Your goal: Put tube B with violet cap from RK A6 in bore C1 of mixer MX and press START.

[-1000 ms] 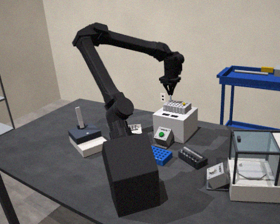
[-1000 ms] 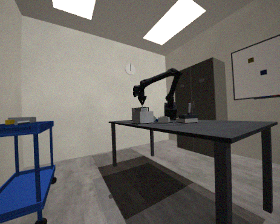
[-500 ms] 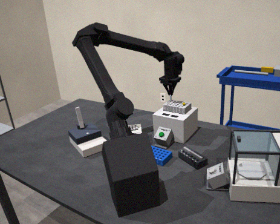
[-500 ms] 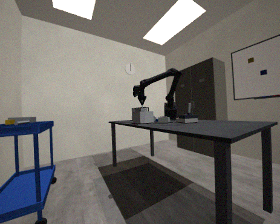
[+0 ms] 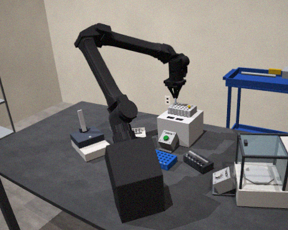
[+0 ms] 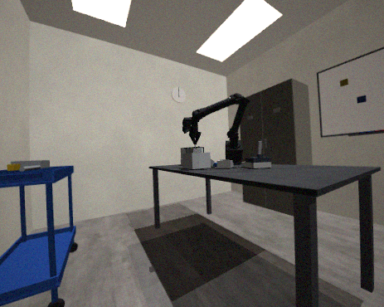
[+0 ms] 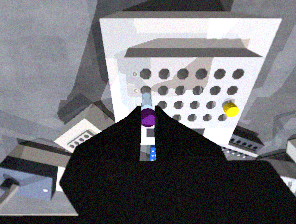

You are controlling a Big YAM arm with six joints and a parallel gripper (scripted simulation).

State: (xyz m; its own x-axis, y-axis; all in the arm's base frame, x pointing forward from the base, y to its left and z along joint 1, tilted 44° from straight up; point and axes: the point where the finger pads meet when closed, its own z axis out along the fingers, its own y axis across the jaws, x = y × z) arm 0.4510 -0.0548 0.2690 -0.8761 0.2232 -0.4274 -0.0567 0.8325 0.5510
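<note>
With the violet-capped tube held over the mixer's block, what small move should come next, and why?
Probably a slow, straight descent. The tool is shut on the violet-capped tube, whose lower end hangs over the leftmost column of bores in the mixer, seemingly near the target bore. The tube is not yet seated, and the yellow-capped tube stands well to the side.

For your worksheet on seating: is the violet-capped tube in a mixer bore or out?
Out: the pincer holds tube B above the mixer block.
</note>
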